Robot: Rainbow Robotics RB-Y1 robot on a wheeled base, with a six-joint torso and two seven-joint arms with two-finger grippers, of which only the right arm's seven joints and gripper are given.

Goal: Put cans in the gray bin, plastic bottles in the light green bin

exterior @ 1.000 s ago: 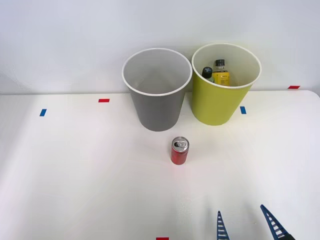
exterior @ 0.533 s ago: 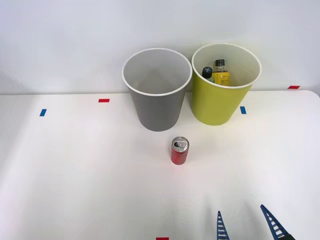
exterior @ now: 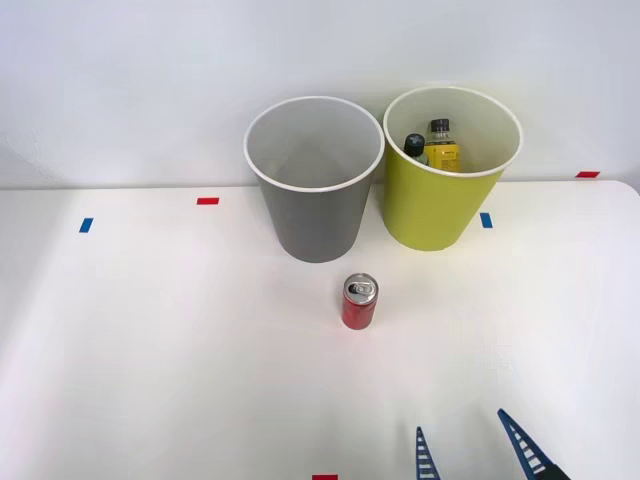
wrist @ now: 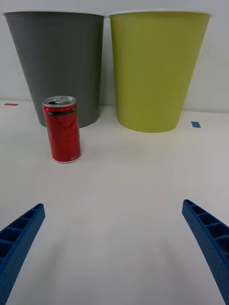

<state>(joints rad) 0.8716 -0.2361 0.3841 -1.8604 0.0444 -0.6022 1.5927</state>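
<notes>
Cans are the unfinished part of this job, as I judge it. Going from left to right in the front view, the gray bin (exterior: 315, 180) stands at about 12 o'clock from the table (exterior: 150, 350) centre, upright, and as much of its pale inside as can be seen holds nothing. The one red can (exterior: 359, 301) stands upright on the table, at about 5 o'clock from the gray bin and a little apart from its base, so it is not yet sorted. Next, the light green bin (exterior: 445, 175) stands just beside the gray bin, at its 3 o'clock, and two plastic bottles (exterior: 432, 146) are already inside it: one with a yellow label and a black cap, one with a dark cap. The bottle part seems done.

The right gripper (exterior: 470, 450) is at about 5 o'clock from the can, well apart from it. Its blue ribbed fingers (wrist: 21, 240) are spread wide and hold nothing. What is left, I think, is to grasp the can and drop it into the gray bin.
</notes>
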